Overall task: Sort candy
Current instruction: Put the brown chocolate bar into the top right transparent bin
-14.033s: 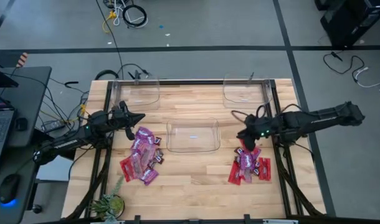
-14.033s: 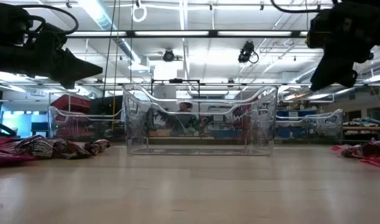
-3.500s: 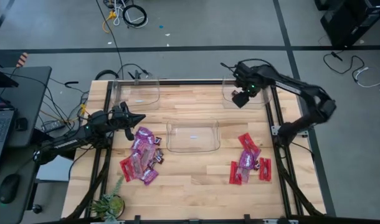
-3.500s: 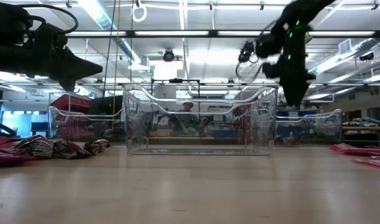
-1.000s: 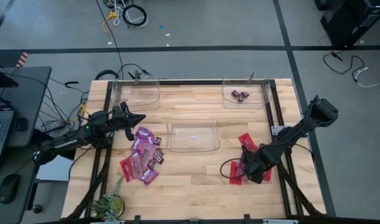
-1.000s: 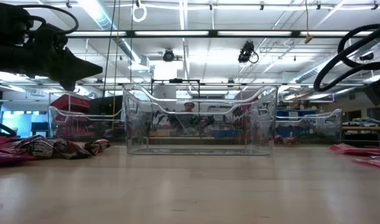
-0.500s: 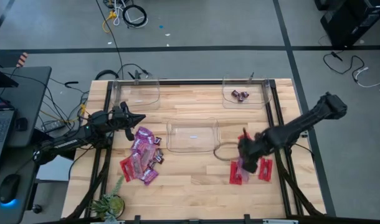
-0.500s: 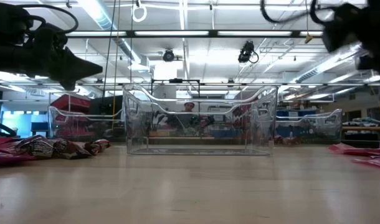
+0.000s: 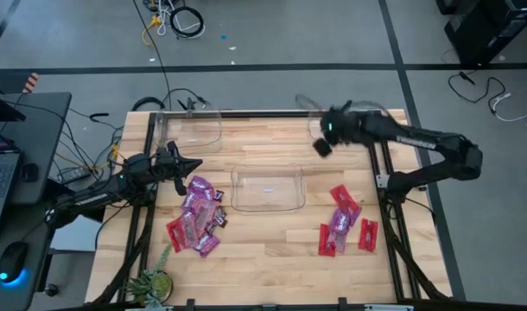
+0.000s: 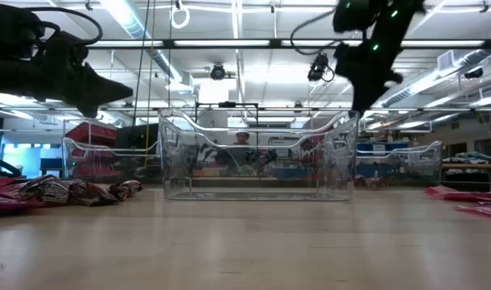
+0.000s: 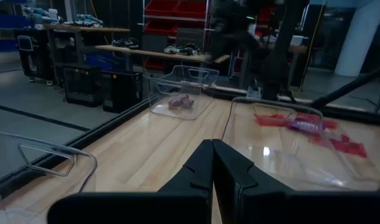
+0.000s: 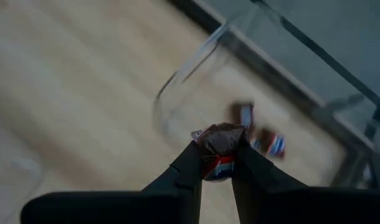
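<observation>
My right gripper [image 9: 322, 145] hangs above the table's far right part, beside the far right clear bin [image 12: 196, 81], and is shut on one dark brown candy [image 12: 220, 138]. Two or three dark candies [image 12: 268, 142] lie on that bin's floor. A red and purple candy pile [image 9: 343, 223] lies flat on the wood near the right edge. A larger pile of purple, red and brown candy [image 9: 197, 216] lies on the left. My left gripper [image 9: 194, 164] is shut and hovers over that pile's far end, touching nothing. My right gripper pinches the dark brown candy between its two fingertips [image 12: 193, 155], with the packet's crumpled top [image 12: 222, 132] sticking out past them. The fingers point down, slanting left and toward the near edge. The candy is lifted clear of the table.
A clear bin [image 9: 267, 188] stands in the table's middle, and another [image 9: 193, 130] at the far left. Black rails [image 9: 386, 173] run along the left and right sides. Bare wood lies between the two piles. A small plant [image 9: 151, 281] sits at the near left corner.
My right gripper has risen from the right candy pile and swung toward the table's far edge, to beside the far right bin, carrying a dark brown candy lifted clear. The left arm has kept still.
</observation>
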Robot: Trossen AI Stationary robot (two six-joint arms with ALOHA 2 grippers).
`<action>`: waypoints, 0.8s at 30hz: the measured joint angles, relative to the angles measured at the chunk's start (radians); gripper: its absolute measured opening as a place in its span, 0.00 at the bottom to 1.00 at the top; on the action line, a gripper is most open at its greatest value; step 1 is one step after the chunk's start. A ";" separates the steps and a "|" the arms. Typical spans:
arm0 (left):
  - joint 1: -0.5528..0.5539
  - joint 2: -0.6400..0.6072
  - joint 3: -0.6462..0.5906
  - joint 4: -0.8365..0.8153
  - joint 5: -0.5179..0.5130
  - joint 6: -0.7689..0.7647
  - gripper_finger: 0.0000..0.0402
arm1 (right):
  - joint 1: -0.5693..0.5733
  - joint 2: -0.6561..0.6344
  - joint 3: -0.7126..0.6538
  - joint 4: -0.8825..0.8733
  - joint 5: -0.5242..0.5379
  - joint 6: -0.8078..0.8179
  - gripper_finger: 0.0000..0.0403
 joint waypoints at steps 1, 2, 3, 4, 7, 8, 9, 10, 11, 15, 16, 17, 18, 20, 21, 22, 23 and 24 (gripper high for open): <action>0.000 0.008 0.000 0.000 0.005 0.000 0.02 | -0.054 0.015 0.000 0.042 -0.036 -0.053 0.16; 0.000 0.016 0.001 0.000 0.015 0.001 0.02 | -0.106 0.033 0.000 0.077 -0.073 -0.100 0.16; 0.000 0.027 0.006 -0.011 0.027 0.001 0.02 | -0.152 0.052 0.000 0.104 -0.106 -0.135 0.16; 0.000 0.040 0.017 -0.032 0.045 0.001 0.02 | -0.193 0.073 0.000 0.124 -0.135 -0.161 0.16; 0.000 0.086 0.045 -0.070 0.092 0.001 0.02 | -0.290 0.138 0.000 0.146 -0.196 -0.221 0.16; 0.000 0.102 0.055 -0.074 0.107 0.001 0.02 | -0.312 0.159 0.000 0.146 -0.202 -0.235 0.16; 0.000 0.120 0.064 -0.077 0.126 -0.002 0.02 | -0.330 0.182 0.000 0.147 -0.207 -0.244 0.17; 0.000 0.141 0.074 -0.084 0.144 -0.005 0.02 | -0.346 0.202 0.000 0.148 -0.212 -0.253 0.17; 0.000 0.161 0.085 -0.100 0.162 -0.012 0.02 | -0.357 0.218 0.000 0.147 -0.213 -0.261 0.18; -0.007 0.251 0.119 -0.167 0.224 -0.055 0.03 | -0.372 0.250 0.000 0.148 -0.185 -0.292 0.26; -0.014 0.275 0.121 -0.171 0.226 -0.062 0.03 | -0.369 0.250 0.000 0.148 -0.165 -0.301 0.29; -0.023 0.300 0.122 -0.171 0.228 -0.077 0.03 | -0.367 0.247 0.000 0.148 -0.148 -0.310 0.31; -0.032 0.326 0.122 -0.173 0.228 -0.085 0.04 | -0.365 0.241 0.000 0.148 -0.132 -0.315 0.34; -0.057 0.385 0.122 -0.170 0.227 -0.108 0.07 | -0.361 0.219 0.000 0.149 -0.113 -0.321 0.40; -0.070 0.414 0.122 -0.165 0.225 -0.116 0.10 | -0.361 0.206 0.000 0.149 -0.111 -0.322 0.42; -0.085 0.444 0.122 -0.156 0.218 -0.130 0.12 | -0.361 0.193 0.000 0.150 -0.111 -0.325 0.45; -0.099 0.475 0.122 -0.143 0.204 -0.137 0.15 | -0.361 0.181 0.000 0.150 -0.111 -0.329 0.48; -0.113 0.504 0.122 -0.121 0.189 -0.149 0.18 | -0.361 0.167 0.000 0.150 -0.111 -0.331 0.50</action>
